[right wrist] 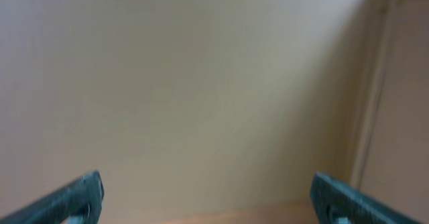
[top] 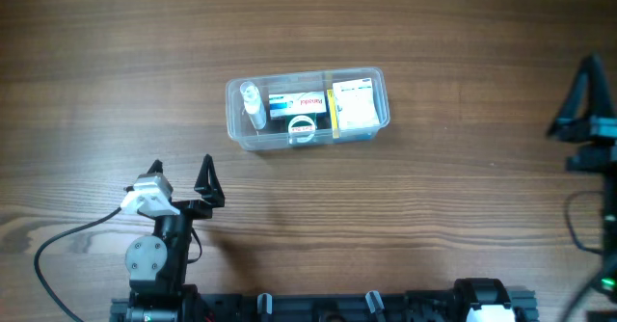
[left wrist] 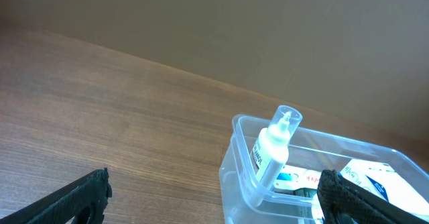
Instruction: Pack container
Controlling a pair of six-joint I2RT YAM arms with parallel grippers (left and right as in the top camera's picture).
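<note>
The clear plastic container (top: pixel 307 109) sits on the wooden table at the centre. Inside are a white bottle with a clear cap (top: pixel 253 104) at its left end, a blue and white box (top: pixel 297 103), a small white ring-shaped item (top: pixel 303 128) and a yellow and white box (top: pixel 355 106) at the right. My left gripper (top: pixel 181 171) is open and empty, near the front left, apart from the container. In the left wrist view the container (left wrist: pixel 241 163) and the bottle (left wrist: pixel 273 149) lie ahead between the open fingers (left wrist: pixel 214 196). My right gripper (top: pixel 584 100) is at the far right edge, open and empty (right wrist: pixel 208 197).
The right wrist view shows only a beige wall and a strip of table. A black cable (top: pixel 67 240) runs from the left arm at the front left. The arm bases stand along the front edge (top: pixel 318 308).
</note>
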